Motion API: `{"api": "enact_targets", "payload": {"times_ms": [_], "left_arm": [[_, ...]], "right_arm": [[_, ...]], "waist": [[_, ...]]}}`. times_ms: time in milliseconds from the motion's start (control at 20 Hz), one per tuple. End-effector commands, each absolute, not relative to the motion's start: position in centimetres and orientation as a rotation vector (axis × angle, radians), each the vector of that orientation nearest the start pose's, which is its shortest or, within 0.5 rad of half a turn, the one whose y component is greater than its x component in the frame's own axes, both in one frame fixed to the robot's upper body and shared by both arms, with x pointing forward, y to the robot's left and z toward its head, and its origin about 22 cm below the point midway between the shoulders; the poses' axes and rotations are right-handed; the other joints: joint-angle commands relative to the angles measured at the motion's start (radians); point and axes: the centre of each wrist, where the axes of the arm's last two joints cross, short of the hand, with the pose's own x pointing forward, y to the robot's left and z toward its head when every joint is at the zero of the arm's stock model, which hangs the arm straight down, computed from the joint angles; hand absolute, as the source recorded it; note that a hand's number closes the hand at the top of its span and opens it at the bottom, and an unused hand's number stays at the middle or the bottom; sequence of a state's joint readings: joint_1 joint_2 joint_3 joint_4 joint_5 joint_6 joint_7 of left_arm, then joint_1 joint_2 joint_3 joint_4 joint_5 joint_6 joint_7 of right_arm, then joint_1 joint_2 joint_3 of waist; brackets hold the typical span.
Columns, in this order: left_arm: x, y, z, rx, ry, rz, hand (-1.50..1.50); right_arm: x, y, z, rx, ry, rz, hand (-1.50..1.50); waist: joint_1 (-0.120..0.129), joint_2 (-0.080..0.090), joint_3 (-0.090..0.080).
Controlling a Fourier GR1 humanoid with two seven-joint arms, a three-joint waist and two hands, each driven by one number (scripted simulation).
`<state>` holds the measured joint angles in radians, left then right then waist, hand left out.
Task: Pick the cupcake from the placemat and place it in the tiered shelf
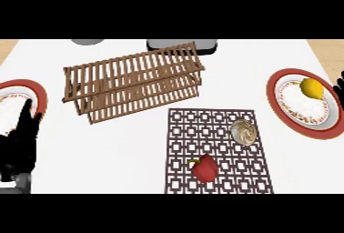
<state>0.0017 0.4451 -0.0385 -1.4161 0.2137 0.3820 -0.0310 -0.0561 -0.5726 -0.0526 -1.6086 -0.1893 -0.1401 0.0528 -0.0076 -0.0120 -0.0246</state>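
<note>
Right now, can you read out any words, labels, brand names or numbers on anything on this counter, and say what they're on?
None: no readable text anywhere.
The placemat carries only a lattice pattern.
The plate with the lemon has just a speckled decorative band.
The cupcake, red pepper and tiered shelf bear no labels.

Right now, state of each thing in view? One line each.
Swirled cream cupcake: on brown lattice placemat, unheld.
Red bell pepper: on placemat.
Wooden slatted tiered shelf: holds nothing.
Yellow lemon: on right red-rimmed plate.
Left hand: open, over left plate.
Right hand: only an edge shows.
</note>
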Motion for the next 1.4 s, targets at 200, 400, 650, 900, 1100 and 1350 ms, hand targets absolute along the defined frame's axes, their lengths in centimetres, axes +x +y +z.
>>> {"api": "enact_targets", "payload": {"times_ms": [200, 400, 650, 900, 1100, 1350], "left_arm": [[27.1, 28.7, 3.8, 0.29, -1.654, -0.023, 0.0], [27.2, 25.5, 4.1, 0.181, -1.658, -0.013, 0.0], [27.9, 26.9, 5.2, 0.216, -1.626, 0.021, 0.0], [26.3, 25.9, 4.3, 0.204, -1.616, 0.007, 0.0], [27.0, 25.4, 5.2, 0.22, -1.603, 0.022, 0.0], [26.6, 26.5, 5.4, 0.24, -1.609, 0.036, 0.0]], "right_arm": [[28.1, -24.5, 10.2, 0.339, -1.734, 0.629, 1.5], [30.9, -23.4, 7.2, 0.512, -1.596, 0.486, -1.5], [34.4, -27.9, 10.8, 0.79, -1.661, 0.631, -1.5], [35.4, -30.6, 17.5, 0.702, -1.59, 1.096, -1.5], [34.6, -29.5, 20.9, 0.584, -1.513, 1.399, -1.5], [31.8, -26.4, 25.3, 0.23, -1.554, 1.71, -1.5]], "waist": [[0.109, 0.029, 0.03], [0.082, 0.032, 0.028], [0.049, 0.025, 0.027], [0.048, 0.017, 0.025], [0.024, 0.013, 0.026], [0.02, 0.011, 0.027]]}}
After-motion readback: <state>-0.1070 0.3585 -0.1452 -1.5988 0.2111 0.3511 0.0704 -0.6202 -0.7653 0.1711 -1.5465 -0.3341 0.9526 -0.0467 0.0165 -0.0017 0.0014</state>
